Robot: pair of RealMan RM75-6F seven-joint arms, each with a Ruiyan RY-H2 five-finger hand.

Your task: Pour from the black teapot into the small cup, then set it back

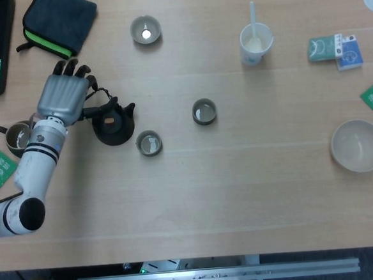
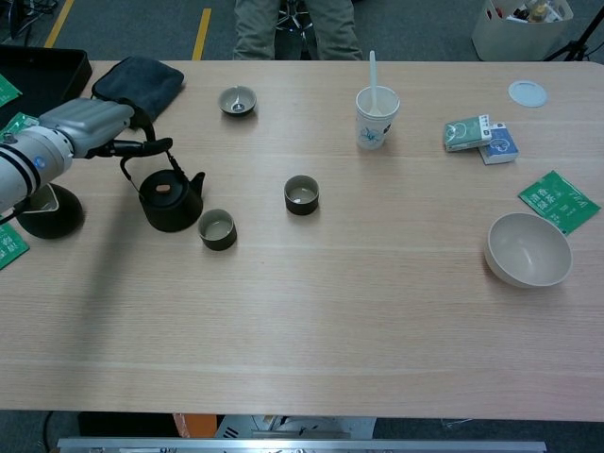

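Note:
My left hand grips the wire handle of the black teapot, which hangs just left of a small dark cup, spout turned toward it. A second small cup stands further right. The teapot's lid has a brown knob. My right hand is in neither view.
A dark pitcher stands at the left edge behind my forearm. A small bowl, a black pouch, a paper cup with a spoon, tea packets and a beige bowl lie around.

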